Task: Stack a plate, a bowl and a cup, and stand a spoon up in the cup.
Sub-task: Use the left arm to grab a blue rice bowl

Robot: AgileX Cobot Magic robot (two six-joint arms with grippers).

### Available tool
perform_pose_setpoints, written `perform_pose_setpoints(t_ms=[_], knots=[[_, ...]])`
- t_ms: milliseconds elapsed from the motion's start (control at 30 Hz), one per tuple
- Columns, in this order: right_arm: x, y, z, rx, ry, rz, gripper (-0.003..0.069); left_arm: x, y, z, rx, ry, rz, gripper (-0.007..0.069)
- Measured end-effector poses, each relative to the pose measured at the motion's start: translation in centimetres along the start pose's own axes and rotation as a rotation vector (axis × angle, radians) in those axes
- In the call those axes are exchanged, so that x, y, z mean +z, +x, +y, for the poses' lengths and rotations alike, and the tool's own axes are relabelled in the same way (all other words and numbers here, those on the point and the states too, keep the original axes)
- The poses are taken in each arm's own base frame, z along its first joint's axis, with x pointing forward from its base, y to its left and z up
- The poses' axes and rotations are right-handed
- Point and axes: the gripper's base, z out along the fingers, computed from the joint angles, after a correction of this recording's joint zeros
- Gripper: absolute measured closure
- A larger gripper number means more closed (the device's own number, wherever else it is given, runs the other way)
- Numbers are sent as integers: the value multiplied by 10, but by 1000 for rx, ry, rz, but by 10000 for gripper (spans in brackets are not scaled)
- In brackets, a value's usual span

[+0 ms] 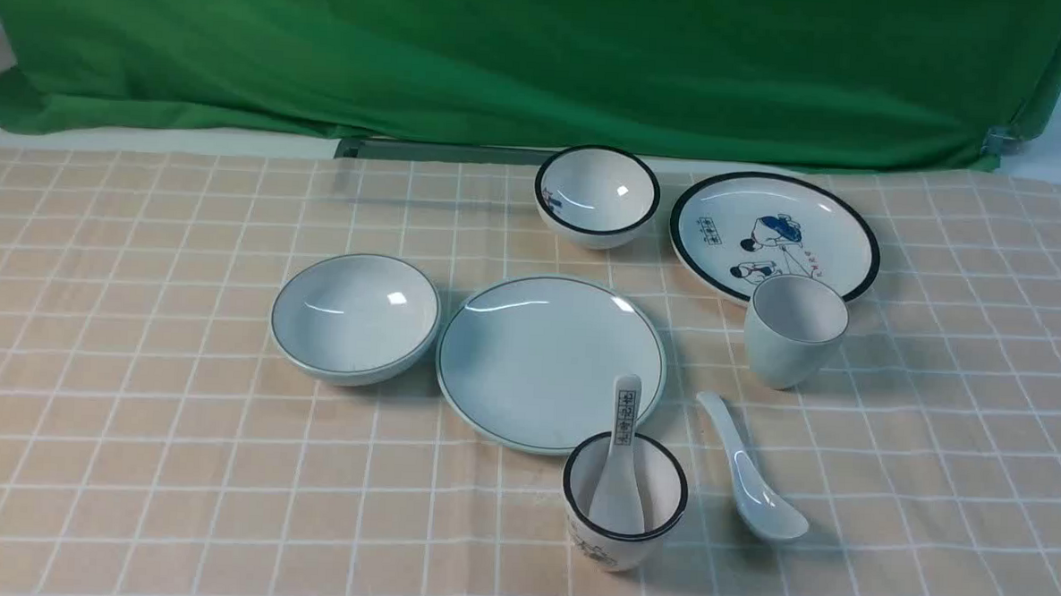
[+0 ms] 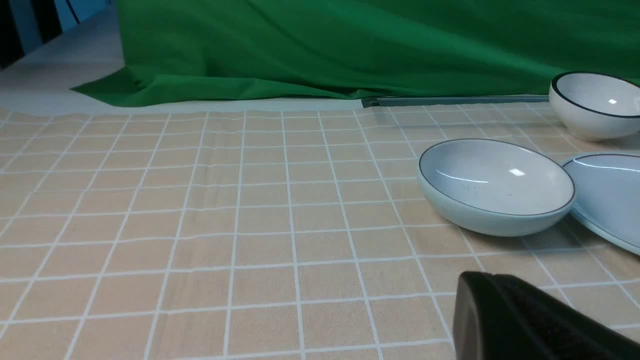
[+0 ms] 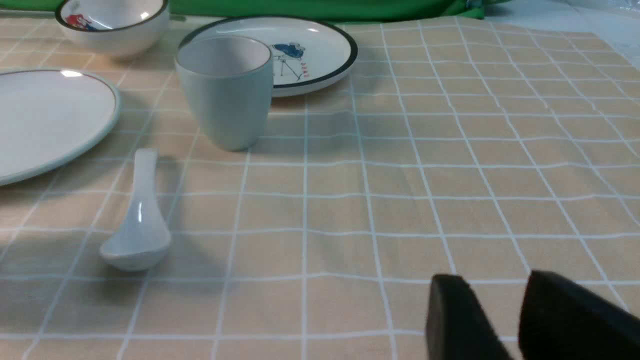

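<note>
Green drapery backs the peach-checked desk. Nothing is stacked yet. The plain pale blue-green round plate lies centrally, with the wide, shallow pale blue-green bowl just beside it on the robot's left. The tapering pale blue-green handleless cup and the glossy plain white ceramic spoon lie to its right.

We see the right end effector parted and empty, well apart from the cup. The left end effector has its jaws shut.

We judge bowl-onto-plate to be the opening step. We would pinch the bowl's rim on the side away from the plate, lift it clear of the plate's edge, centre it, then lower it level. We disregard the black-rimmed white cup holding a lettered spoon.
</note>
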Motion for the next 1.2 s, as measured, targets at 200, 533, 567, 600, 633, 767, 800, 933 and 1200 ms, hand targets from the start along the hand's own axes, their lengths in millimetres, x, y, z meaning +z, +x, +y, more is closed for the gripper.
perform_pose_setpoints(t_ms=[200, 533, 567, 600, 633, 767, 800, 933, 1200], knots=[[0, 0, 0, 0, 0, 0, 419, 0, 0, 0, 0, 0, 0, 621], [0, 0, 0, 0, 0, 0, 419, 0, 0, 0, 0, 0, 0, 621], [0, 0, 0, 0, 0, 0, 419, 0, 0, 0, -1, 0, 0, 621], [0, 0, 0, 0, 0, 0, 419, 0, -1, 0, -15, 1, -6, 621], [0, 0, 0, 0, 0, 0, 419, 0, -2, 0, -50, 3, -20, 621], [0, 0, 0, 0, 0, 0, 419, 0, -9, -1, -324, 24, -101, 621], [0, 0, 0, 0, 0, 0, 419, -1, -14, 0, -451, 30, -147, 621], [0, 0, 0, 0, 0, 0, 419, -4, -24, 8, -627, 2, -288, 621], [0, 0, 0, -1, -3, 0, 419, -8, -67, -6, -572, 115, -140, 621]])
